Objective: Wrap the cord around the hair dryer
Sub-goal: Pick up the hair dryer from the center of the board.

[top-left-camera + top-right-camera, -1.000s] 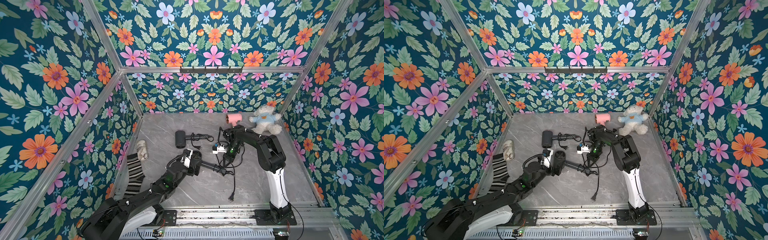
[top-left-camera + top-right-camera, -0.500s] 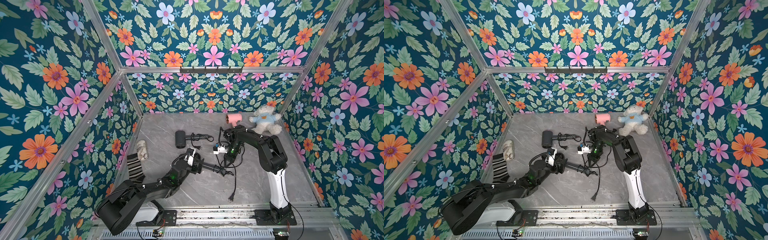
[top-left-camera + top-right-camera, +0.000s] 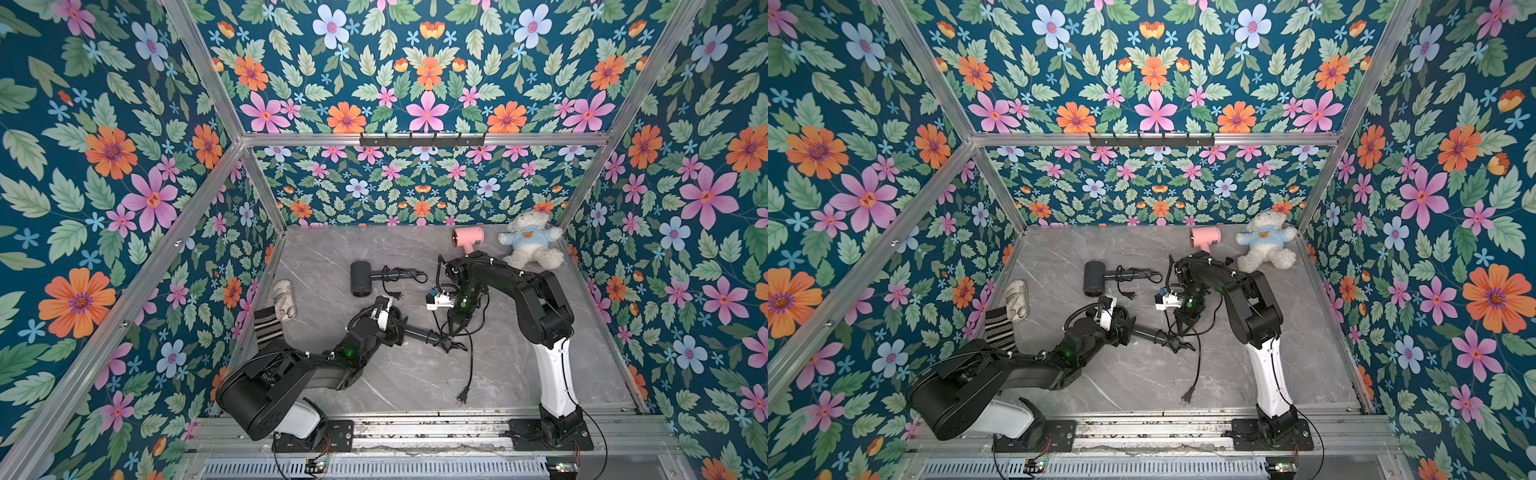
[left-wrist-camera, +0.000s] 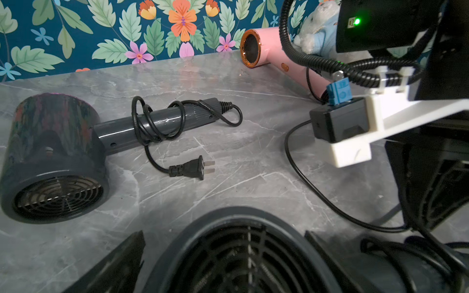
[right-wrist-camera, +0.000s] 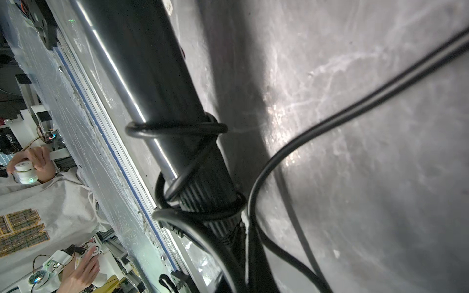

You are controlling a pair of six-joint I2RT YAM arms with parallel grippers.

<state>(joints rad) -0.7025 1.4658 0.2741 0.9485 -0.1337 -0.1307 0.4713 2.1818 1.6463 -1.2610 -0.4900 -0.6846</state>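
Since a second ago the left arm (image 3: 270,386) has swung its rear links and folded them up above the front rail (image 3: 415,426), while its gripper has sunk a little over the dryer's head; the right gripper and the dryer stay about where they were. The left gripper (image 4: 224,236) stands spread to its widest. Its fingers (image 4: 119,261) flank the round head of the hair dryer (image 3: 419,333); whether they press on it I cannot tell. The dryer sits mid-table with its handle pointing to the robot's right.

At the handle's end the right gripper (image 3: 452,332) points down, pinched shut on the cord (image 5: 177,132), which makes a few loops around the lower end of the handle. From there the slack trails over the table (image 3: 332,249) toward the rail and ends in the plug (image 3: 461,400), which lies free.

Farther back lies a second dark dryer (image 3: 359,279), its own cord coiled on its handle. At the back of the table a pink dryer (image 3: 467,237) lies beside a teddy bear (image 3: 530,245).
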